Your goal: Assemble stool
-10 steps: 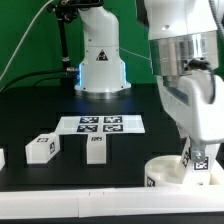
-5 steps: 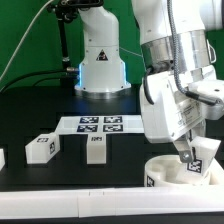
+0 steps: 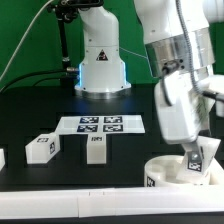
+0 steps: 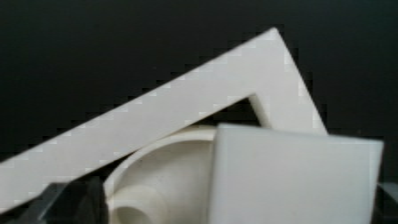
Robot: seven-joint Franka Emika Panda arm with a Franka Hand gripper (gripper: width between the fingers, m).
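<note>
1. Exterior view: bright, even light; the white arm (image 3: 180, 100) is nearly blown out against the matte black table (image 3: 40, 120); faint sheen there; coarse detail.
2. Wrist view: seat (image 4: 160, 165) and leg (image 4: 294, 175) soft, out of focus; edges smeared.

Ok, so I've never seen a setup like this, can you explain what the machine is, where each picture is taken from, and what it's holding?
The big white machine is a robot arm with a two-finger gripper. One picture comes from a camera standing off the arm; the close-up comes from a camera on its wrist. It is building a stool. The gripper has let go of a white block leg, which sits tilted in the round seat, beside an angled white wall piece. Two loose legs stand on the black table near the flat marker board, which is no stool part.
</note>
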